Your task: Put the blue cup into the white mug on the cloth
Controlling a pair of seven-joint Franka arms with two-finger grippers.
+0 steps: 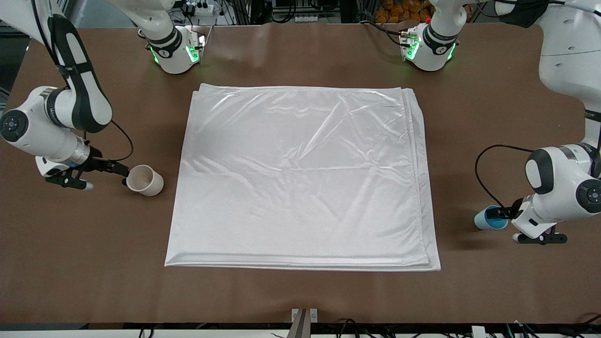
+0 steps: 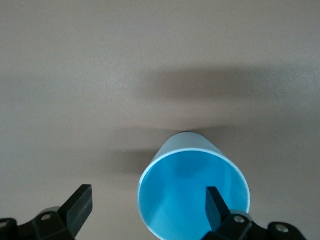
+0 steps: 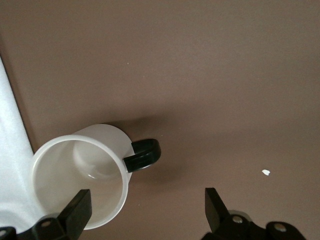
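Note:
The white cloth lies flat in the middle of the table. The cream white mug with a black handle is on the bare table beside the cloth, toward the right arm's end. My right gripper is open at its rim. In the right wrist view the mug has its wall between the spread fingertips. The blue cup is on the bare table toward the left arm's end. My left gripper is open at its mouth, one finger inside the cup.
The brown table surrounds the cloth. Both arm bases stand along the edge farthest from the front camera. A small white speck lies on the table near the mug.

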